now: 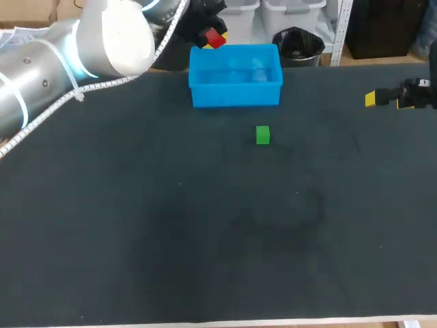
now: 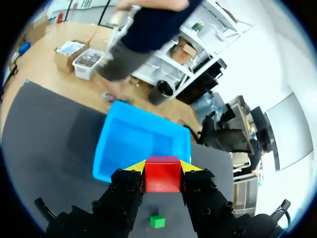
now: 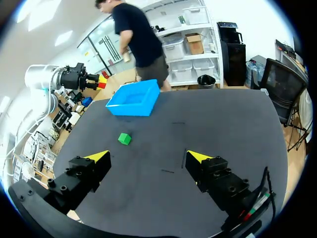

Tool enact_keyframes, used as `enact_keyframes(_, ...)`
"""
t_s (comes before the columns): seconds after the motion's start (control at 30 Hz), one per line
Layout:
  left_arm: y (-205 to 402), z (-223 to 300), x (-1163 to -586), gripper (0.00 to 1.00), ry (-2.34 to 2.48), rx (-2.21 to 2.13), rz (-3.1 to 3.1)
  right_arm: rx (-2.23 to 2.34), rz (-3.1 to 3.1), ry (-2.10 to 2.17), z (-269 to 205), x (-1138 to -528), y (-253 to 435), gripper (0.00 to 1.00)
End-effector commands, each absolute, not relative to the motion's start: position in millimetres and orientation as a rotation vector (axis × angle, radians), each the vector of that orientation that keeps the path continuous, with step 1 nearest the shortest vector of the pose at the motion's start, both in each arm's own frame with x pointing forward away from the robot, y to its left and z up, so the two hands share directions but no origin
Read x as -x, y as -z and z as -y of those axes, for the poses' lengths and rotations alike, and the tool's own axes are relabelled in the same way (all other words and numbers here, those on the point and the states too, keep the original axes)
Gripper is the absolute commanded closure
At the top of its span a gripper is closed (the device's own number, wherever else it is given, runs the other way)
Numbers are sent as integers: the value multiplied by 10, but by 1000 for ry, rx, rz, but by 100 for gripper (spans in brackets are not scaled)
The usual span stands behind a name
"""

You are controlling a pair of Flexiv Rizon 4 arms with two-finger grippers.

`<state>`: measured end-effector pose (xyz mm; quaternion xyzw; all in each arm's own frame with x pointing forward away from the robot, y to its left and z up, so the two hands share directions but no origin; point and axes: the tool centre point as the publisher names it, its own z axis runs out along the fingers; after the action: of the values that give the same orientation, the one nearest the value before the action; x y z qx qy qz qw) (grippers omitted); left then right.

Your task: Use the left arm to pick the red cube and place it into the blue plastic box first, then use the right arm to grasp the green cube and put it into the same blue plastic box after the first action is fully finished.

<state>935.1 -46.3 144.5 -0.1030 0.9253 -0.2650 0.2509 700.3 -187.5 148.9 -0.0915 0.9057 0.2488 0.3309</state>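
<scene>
Table (image 1: 136, 239): green cube (image 1: 263, 134) lay untouched.
Left gripper (image 2: 162, 166): clamped red cube (image 2: 161, 179), seemingly over blue box (image 2: 141, 141) for release.
Right gripper (image 3: 147, 157): gaped empty, parked aside.

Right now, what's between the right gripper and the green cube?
Just bare table between the right gripper and green cube, per the right wrist view.

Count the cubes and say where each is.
2. The red cube is held in the left tool, raised by the blue box; the green cube lies alone on the table. None looks hidden.
</scene>
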Motion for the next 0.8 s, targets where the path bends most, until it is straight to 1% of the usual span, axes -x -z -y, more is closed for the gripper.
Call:
enact_keyframes(0.03,-1325,509,-9530,100,746,271,-2524,238,-2369,-648,1872,-7001,-1492,0)
enact_keyframes(0.47,-1034,521,-9753,100,822,320,-2514,238,-2369,-648,1872,-7001,-1492,0)
enact_keyframes(0.5,-1013,520,-9766,87,819,329,-2520,238,-2369,-648,1872,-7001,-1492,0)
enact_keyframes(0.53,-1009,520,-9766,36,816,334,-2522,238,-2369,-648,1872,-7001,-1492,0)
enact_keyframes(0.57,-1004,519,-9766,0,826,319,-2522,238,-2369,-648,1872,-7001,-1492,0)
enact_keyframes(0.8,-998,531,-9759,0,804,319,-2521,238,-2369,-648,1872,-7001,-1492,0)
